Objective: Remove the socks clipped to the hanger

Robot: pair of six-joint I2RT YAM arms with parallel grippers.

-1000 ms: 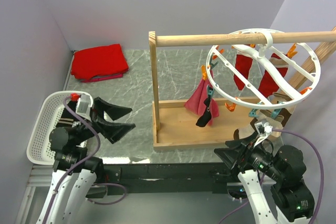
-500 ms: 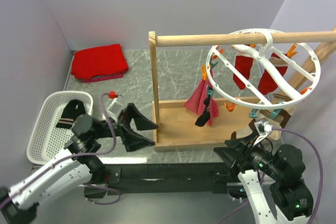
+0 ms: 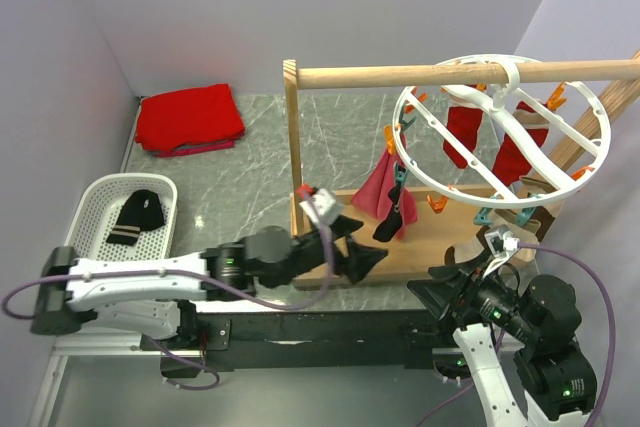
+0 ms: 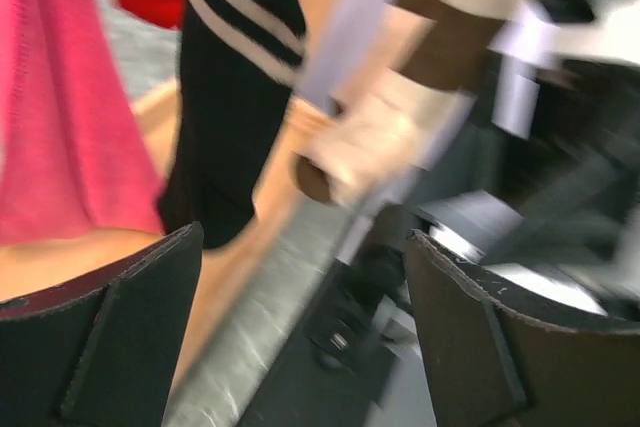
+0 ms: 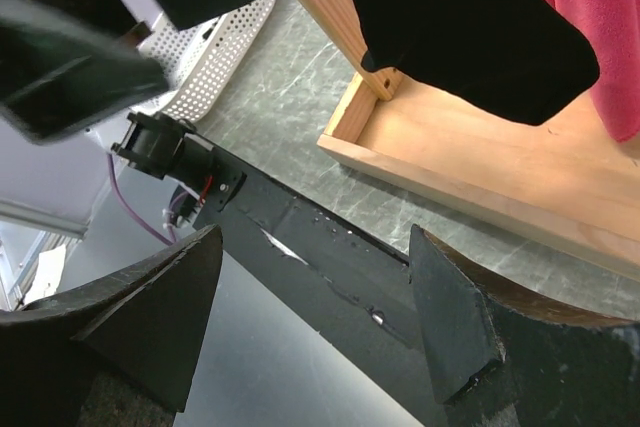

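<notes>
Of the socks, a black sock (image 4: 235,97) with pale stripes hangs pegged to the hanger (image 3: 500,104), just above and beyond the left-hand one of the left fingers (image 4: 110,337). It is close to that finger but not between the two. A pink cloth (image 4: 60,117) hangs beside it, further out to that side. A brown-and-cream sock (image 4: 400,97), blurred, hangs above the gap toward the other finger. Two red socks (image 3: 462,137) hang on the ring's far side, well beyond both sets of fingers. The left fingers are spread wide with nothing between them. The right fingers (image 5: 150,317) are also spread wide and hold nothing; they sit low at the bench (image 3: 250,167) edge, with the black sock above and ahead of them, apart. The hanger hooks over a wooden rail frame (image 3: 420,75). A white basket (image 3: 75,247), well behind the left fingers, holds one more black striped sock (image 3: 137,215). A folded red cloth (image 3: 190,117) lies in the far corner.
</notes>
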